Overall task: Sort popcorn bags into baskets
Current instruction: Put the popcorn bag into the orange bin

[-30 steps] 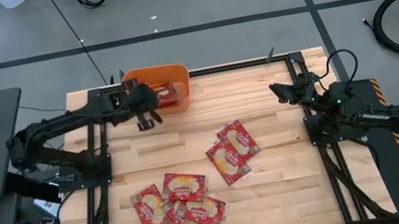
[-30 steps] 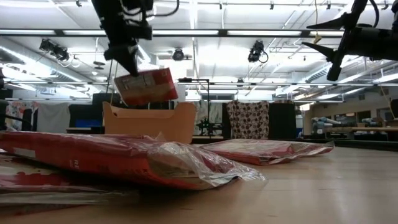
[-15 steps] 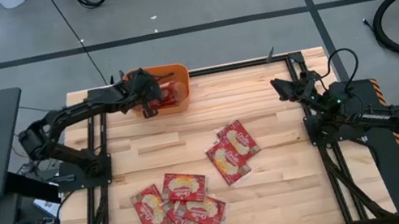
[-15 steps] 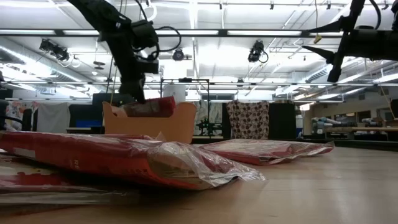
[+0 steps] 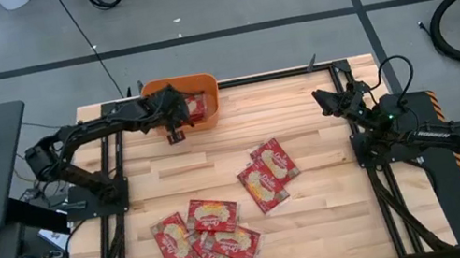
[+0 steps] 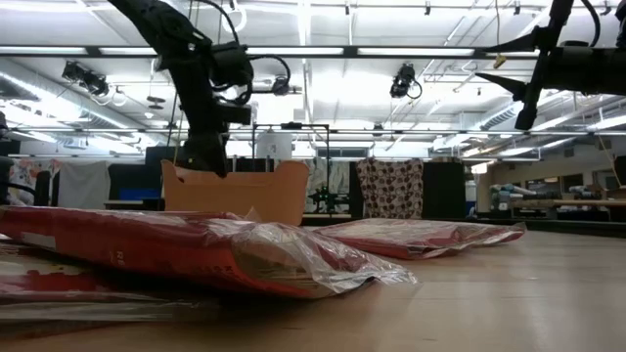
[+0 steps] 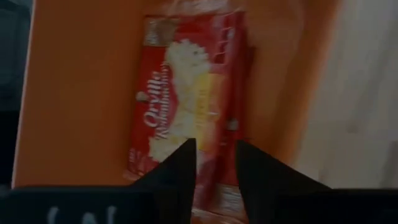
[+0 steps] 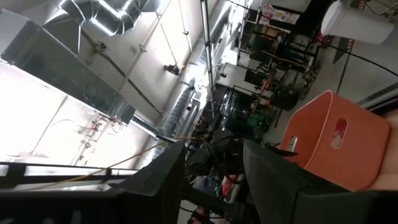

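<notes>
Popcorn bag (image 7: pixel 189 112) now lies flat in the orange basket (image 5: pixel 200 85); a second ago I had it hanging above the rim. Left fingers (image 7: pixel 214 165) apart, empty, over the basket: drop done. Remaining bags (image 5: pixel 208 234) lie scattered on the desk (image 5: pixel 322 217), nothing blocking them. Right fingers (image 8: pixel 214 174) parked apart, raised at the right edge.

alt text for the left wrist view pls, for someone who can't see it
A red popcorn bag with a pale yellow popcorn picture lies flat in an orange tub, seen from just above. The left gripper hangs over it, its two dark fingers slightly apart. Pale wooden table shows beside the tub.
</notes>
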